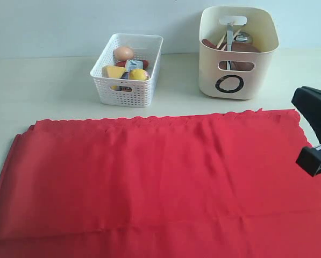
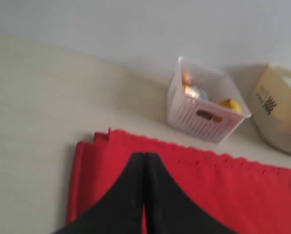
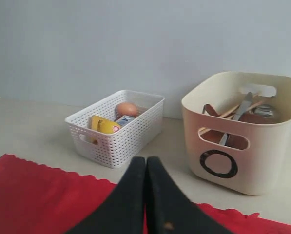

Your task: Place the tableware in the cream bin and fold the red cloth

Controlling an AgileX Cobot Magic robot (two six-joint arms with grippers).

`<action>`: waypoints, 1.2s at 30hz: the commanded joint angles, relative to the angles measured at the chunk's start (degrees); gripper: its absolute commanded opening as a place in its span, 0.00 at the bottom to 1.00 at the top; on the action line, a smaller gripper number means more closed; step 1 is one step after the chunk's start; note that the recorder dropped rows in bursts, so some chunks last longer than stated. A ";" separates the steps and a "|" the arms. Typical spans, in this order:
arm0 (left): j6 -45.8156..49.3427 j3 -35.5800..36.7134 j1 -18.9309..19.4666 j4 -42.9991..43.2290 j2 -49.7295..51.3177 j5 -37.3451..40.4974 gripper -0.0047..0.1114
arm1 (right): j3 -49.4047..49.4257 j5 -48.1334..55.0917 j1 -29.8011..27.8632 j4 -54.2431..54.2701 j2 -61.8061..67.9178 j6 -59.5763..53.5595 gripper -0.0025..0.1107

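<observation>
Lying flat: cloth [image 1: 149, 177] is spread wide on the surface [image 1: 42, 80], in front of the bin [image 1: 257, 75] and not touching it.
Cloth edge: the scalloped side faces the bin, and the nearest corner stops just short of the bin's base.
Cloth far end: the end farthest from the bin shows stacked layers, so it looks doubled there. A long crease runs along the side away from the bin.
Bin: upright at the back of the surface, with its black "O" facing the cloth.
In bin: chopsticks [image 3: 230, 112], knife [image 3: 243, 105] and cup [image 3: 264, 111] show at or above the rim. The brown plate [image 3: 233, 141] is visible through the handle cutout.
Basket [image 1: 127, 97]: beside the bin with a clear gap, about as far back from the cloth. It holds an egg [image 1: 123, 52] and yellow food.
Left pincer [image 2: 145, 158]: fingers pressed together, over the cloth end farthest from the bin.
Right pincer [image 3: 146, 161]: fingers pressed together, pointing toward the bin, over the cloth edge nearest it.
</observation>
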 commanded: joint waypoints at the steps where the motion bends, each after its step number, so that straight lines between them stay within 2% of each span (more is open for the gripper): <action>1: -1.56 -0.76 -0.44 0.45 14.02 0.46 0.18 | 0.29 -1.10 0.27 -3.14 -0.45 2.56 0.02; 5: -4.61 -3.87 -0.44 0.45 36.40 0.98 0.57 | 0.29 -1.10 0.27 -3.28 -0.45 2.56 0.02; 7: -5.12 -6.07 -0.44 0.01 44.88 1.55 0.64 | 0.29 -1.10 0.27 -3.28 -0.45 2.93 0.02; 9: -5.74 -8.41 -0.44 0.01 51.68 2.90 0.66 | 0.29 -1.10 0.27 -3.28 -0.45 3.06 0.02; 13: -5.74 -11.16 -1.00 0.01 60.53 3.67 0.66 | 0.29 -1.25 0.27 -3.28 -0.45 3.59 0.02; 19: -6.02 -11.31 -8.00 0.01 66.97 -2.90 0.66 | 0.29 -1.50 0.27 -3.28 -0.45 3.58 0.02; 24: -7.43 -11.31 -12.40 0.01 69.16 -4.08 0.66 | 0.29 -1.50 0.27 -3.28 -0.45 3.58 0.02; 29: -7.43 -11.31 -12.80 0.16 69.29 -5.06 0.65 | 0.29 -1.49 0.27 -3.42 -0.45 3.58 0.02; 30: -7.43 -11.31 -12.80 0.59 69.29 -5.68 0.63 | 0.29 -1.49 0.27 -3.42 -0.45 3.58 0.02; 32: -7.43 -11.31 -12.80 1.23 69.29 -6.73 0.53 | 0.29 -1.49 0.27 -3.42 -0.45 3.58 0.02; 36: -6.11 -11.31 -12.80 1.71 69.29 -7.95 0.22 | 0.29 -1.49 0.27 -4.25 -0.35 3.69 0.02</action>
